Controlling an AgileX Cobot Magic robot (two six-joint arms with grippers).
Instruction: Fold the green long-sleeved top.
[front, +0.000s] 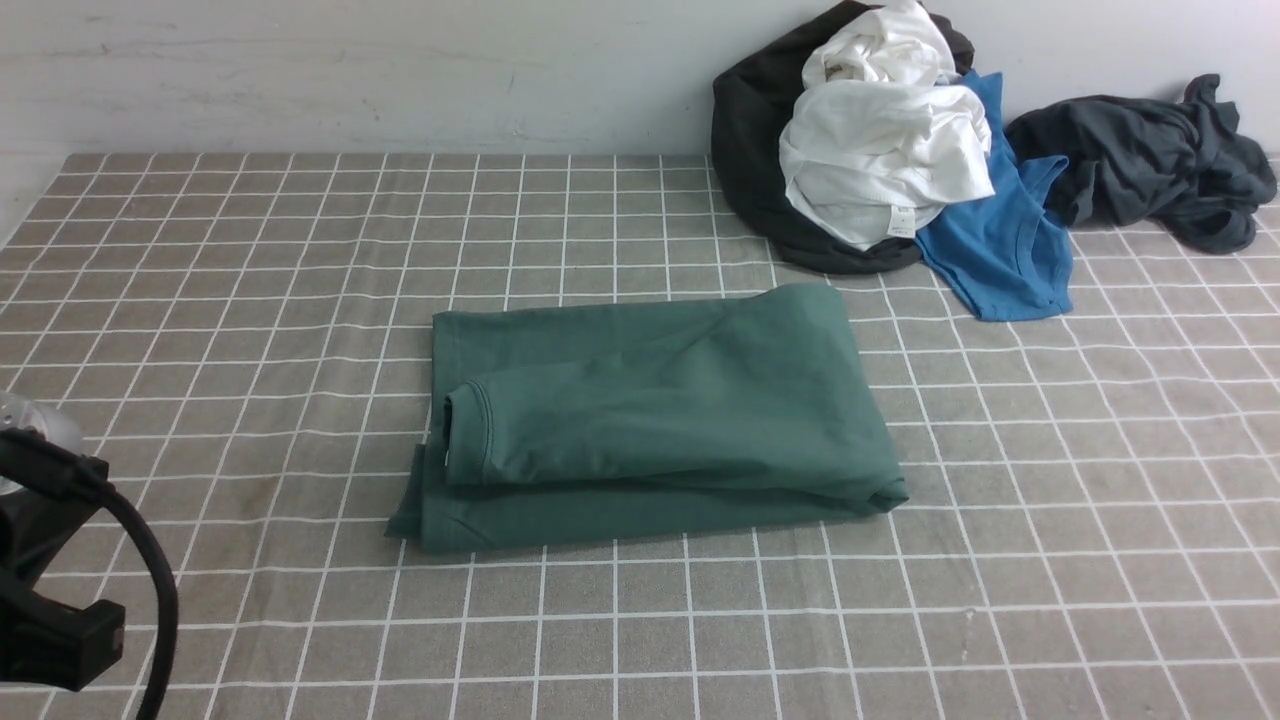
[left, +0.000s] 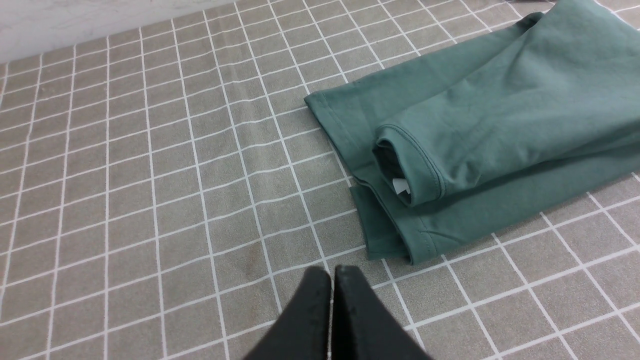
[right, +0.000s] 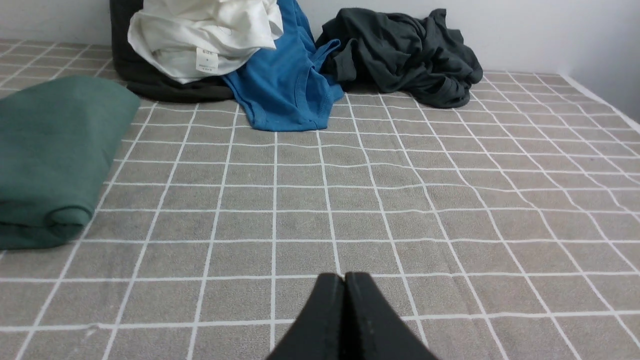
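The green long-sleeved top (front: 650, 410) lies folded into a compact rectangle in the middle of the checked tablecloth. A sleeve cuff lies on its upper layer, and a small white tag shows by the cuff in the left wrist view. The left wrist view shows the green long-sleeved top (left: 480, 130) off to one side of my left gripper (left: 332, 272), which is shut and empty above bare cloth. My right gripper (right: 344, 277) is shut and empty too, apart from the green long-sleeved top (right: 55, 155). In the front view only part of the left arm (front: 50, 560) shows at the lower left; the right arm is out of sight.
At the back right lies a heap of clothes: a black garment (front: 760, 170), a white garment (front: 880, 150) and a bright blue shirt (front: 1000, 240). A dark grey garment (front: 1150, 160) sits crumpled further right. A white wall (front: 400, 70) borders the table's far edge.
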